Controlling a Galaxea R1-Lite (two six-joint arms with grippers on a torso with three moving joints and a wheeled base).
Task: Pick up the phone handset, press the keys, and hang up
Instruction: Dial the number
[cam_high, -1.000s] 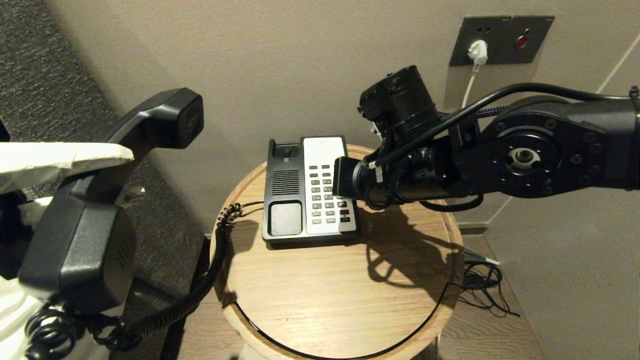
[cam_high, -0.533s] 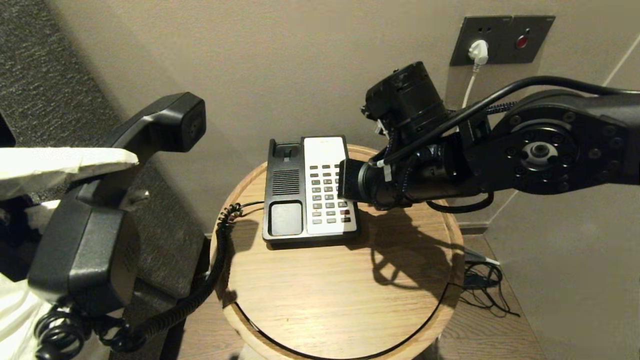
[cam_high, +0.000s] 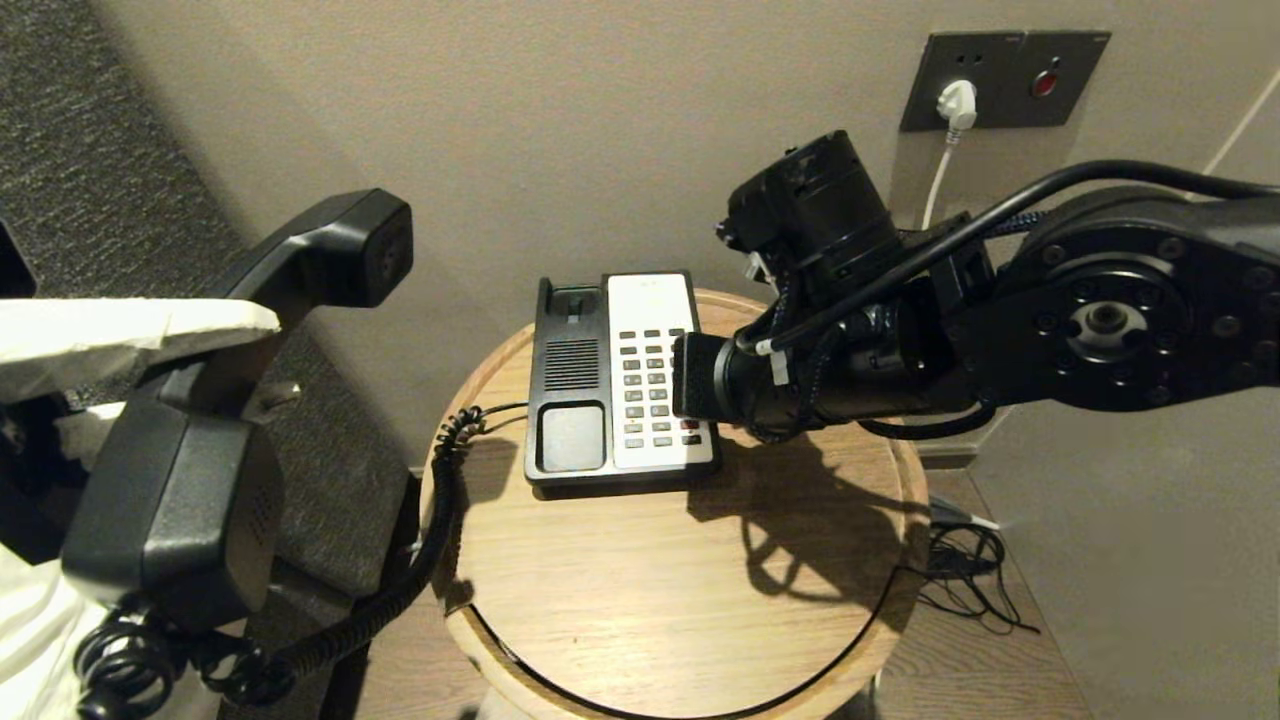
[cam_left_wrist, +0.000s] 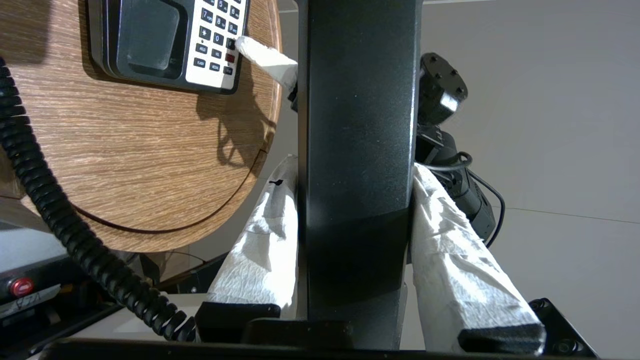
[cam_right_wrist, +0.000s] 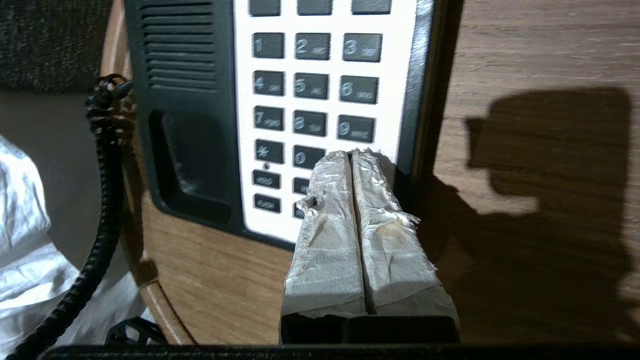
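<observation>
- Phone handset (cam_high: 200, 440) was held up off the desk (cam_high: 640, 570), left of it, clamped between the white-wrapped fingers (cam_left_wrist: 450, 250) of the left pincer (cam_left_wrist: 355, 210).
- Its coiled cord (cam_high: 400, 580) ran from the handset's lower end to the phone base (cam_high: 570, 400).
- Base sat near the back of the round wooden desk, cradle empty.
- Right pincer (cam_right_wrist: 352, 156) had both fingers pressed together, nothing held, tips on the keypad (cam_right_wrist: 310, 100) at the lower right keys, just beside the 0.

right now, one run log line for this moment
left gripper: holds phone handset off base | right gripper: shut, tips at keypad bottom-right key
</observation>
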